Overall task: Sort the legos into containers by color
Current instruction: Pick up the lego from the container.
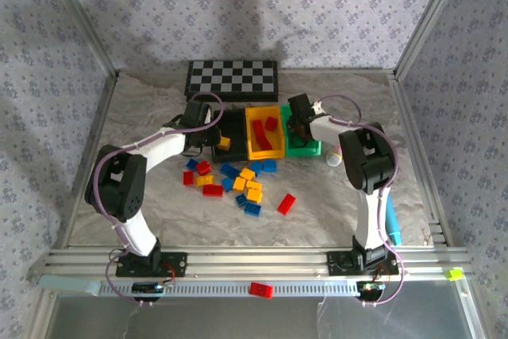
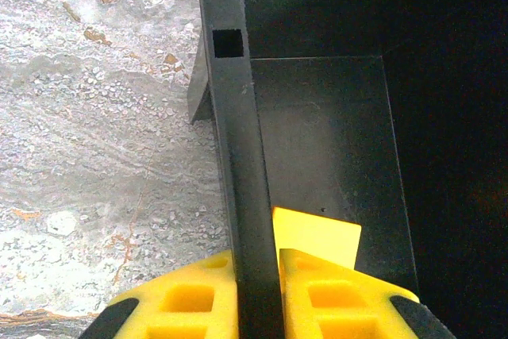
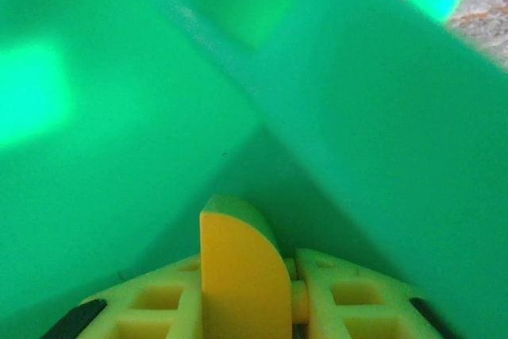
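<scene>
Your left gripper [image 2: 255, 266] is pinched narrow on a side wall of the black plastic bin [image 2: 238, 156], with one small yellow studded brick [image 2: 317, 236] just inside. Your right gripper [image 3: 250, 266] sits down in the green plastic bin [image 3: 119, 117]; whether it grips anything cannot be told. The third, the yellow plastic bin [image 1: 266, 154], holds three red bricks [image 1: 264, 139]. The loose red, yellow and blue bricks [image 1: 238, 184] lie nearer you.

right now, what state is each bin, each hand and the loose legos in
black bin: upright, open top, one yellow lego inside
yellow bin: upright, red legos inside
green bin: upright, right hand inside it
left hand: closed on the black bin's wall
right hand: closing on a yellow piece
loose legos: scattered on the table, unsorted
</scene>
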`<action>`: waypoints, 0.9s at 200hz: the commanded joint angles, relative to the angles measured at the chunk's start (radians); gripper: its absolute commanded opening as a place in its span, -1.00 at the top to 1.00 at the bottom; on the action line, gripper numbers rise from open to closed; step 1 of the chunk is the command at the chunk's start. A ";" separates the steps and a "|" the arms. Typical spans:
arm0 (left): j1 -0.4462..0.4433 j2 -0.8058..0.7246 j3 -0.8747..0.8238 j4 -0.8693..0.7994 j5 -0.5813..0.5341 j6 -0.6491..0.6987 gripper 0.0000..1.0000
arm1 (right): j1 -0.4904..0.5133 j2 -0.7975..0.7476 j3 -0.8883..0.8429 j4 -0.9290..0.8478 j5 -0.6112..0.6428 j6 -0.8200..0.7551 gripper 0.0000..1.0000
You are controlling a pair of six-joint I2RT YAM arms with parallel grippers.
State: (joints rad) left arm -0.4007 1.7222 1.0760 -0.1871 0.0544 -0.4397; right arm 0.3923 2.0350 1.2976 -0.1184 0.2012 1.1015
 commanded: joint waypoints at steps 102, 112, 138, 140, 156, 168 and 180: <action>-0.052 -0.042 0.018 0.025 0.094 0.009 0.62 | 0.023 -0.259 0.009 -0.230 -0.060 -0.189 0.56; -0.051 -0.048 0.017 0.021 0.090 0.009 0.56 | 0.025 -0.283 0.012 -0.237 -0.061 -0.199 0.56; -0.052 -0.072 0.016 0.015 0.070 0.007 0.48 | 0.044 -0.347 0.032 -0.259 -0.073 -0.254 0.55; -0.051 -0.074 0.015 0.014 0.070 0.007 0.47 | 0.045 -0.353 0.035 -0.263 -0.074 -0.260 0.55; -0.051 -0.092 0.020 0.005 0.053 0.009 0.37 | 0.071 -0.372 0.066 -0.273 -0.095 -0.313 0.54; -0.051 -0.111 0.025 -0.007 0.030 0.009 0.26 | 0.103 -0.366 0.105 -0.301 -0.108 -0.351 0.53; -0.050 -0.137 0.027 -0.021 0.000 0.005 0.17 | 0.138 -0.352 0.139 -0.312 -0.118 -0.384 0.52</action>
State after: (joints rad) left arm -0.4458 1.6562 1.0763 -0.1879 0.0921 -0.4355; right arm 0.4706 1.6920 1.3556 -0.3759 0.1242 0.8242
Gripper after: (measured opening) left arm 0.379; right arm 0.265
